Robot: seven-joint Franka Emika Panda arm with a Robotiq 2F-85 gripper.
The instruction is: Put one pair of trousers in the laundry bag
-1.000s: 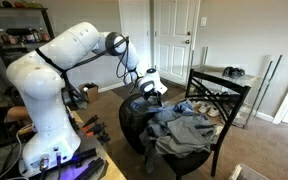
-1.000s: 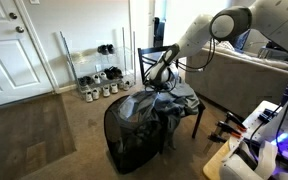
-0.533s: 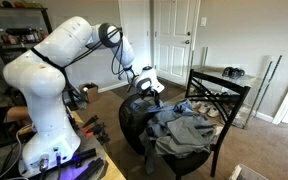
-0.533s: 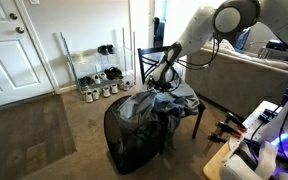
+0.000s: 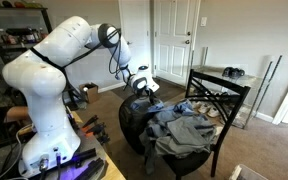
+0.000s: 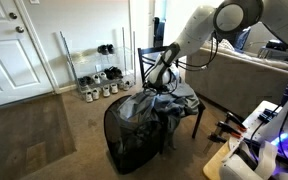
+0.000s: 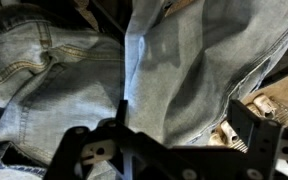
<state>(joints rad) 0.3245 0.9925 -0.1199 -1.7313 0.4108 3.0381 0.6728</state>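
A black mesh laundry bag (image 5: 132, 122) stands on the carpet beside a black chair (image 5: 222, 92); it also shows in an exterior view (image 6: 122, 145). Light blue trousers (image 5: 181, 131) lie heaped across the bag's rim and the chair seat, as they do in an exterior view (image 6: 147, 104). My gripper (image 5: 141, 88) hovers just above the bag's far edge and the denim (image 6: 161, 81). In the wrist view the jaws (image 7: 169, 138) are spread wide with nothing between them. Pale denim (image 7: 179, 65) lies below them, and a second denim piece (image 7: 39, 70) lies to the left.
A shoe rack (image 6: 96, 80) stands by the wall near a white door (image 6: 6, 50). A sofa (image 6: 239, 85) is behind the chair. A white closet door (image 5: 174, 40) and a shelf (image 5: 14, 35) line the room. Robot base and table edge (image 5: 54, 150) are close by.
My gripper has moved slightly up and away from the trousers, toward the bag's far side. The trousers and the bag have not shifted.
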